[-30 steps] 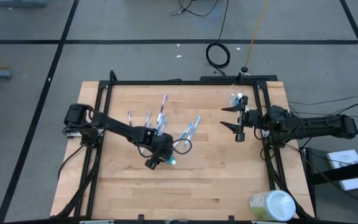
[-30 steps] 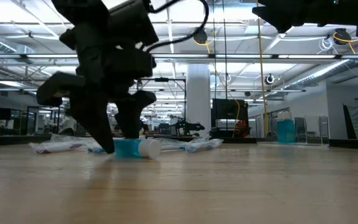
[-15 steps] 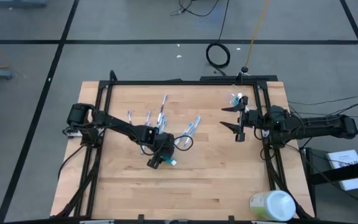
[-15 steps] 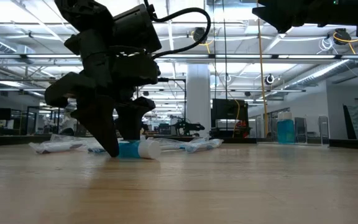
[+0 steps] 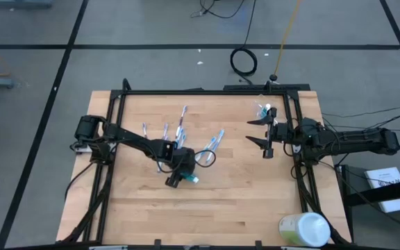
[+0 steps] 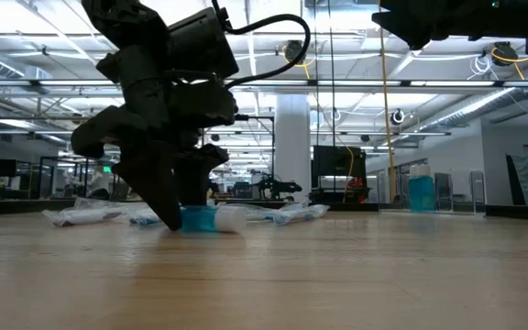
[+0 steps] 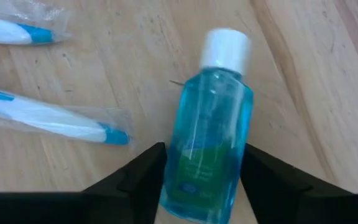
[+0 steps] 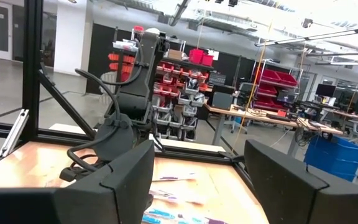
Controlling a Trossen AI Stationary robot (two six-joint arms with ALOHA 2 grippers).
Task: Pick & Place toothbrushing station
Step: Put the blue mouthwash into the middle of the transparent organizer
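High: left gripper (image 5: 178, 179) stays near the toothbrushes (image 5: 179, 132) mid-tabletop. Low: jaws narrowing around the blue bottle (image 6: 207, 218) (lying flat). Left wrist: bottle between fingers (image 7: 135, 180), grasp imminent. Right gripper (image 5: 264, 136) waits, jaws wide.

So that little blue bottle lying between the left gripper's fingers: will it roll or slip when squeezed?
The small blue bottle lies on its side on the table and looks rounded, so it may roll if nudged. Its clear, smooth wall probably makes it slippery between the left gripper's fingers. It seems full of liquid, so likely heavy for its size.
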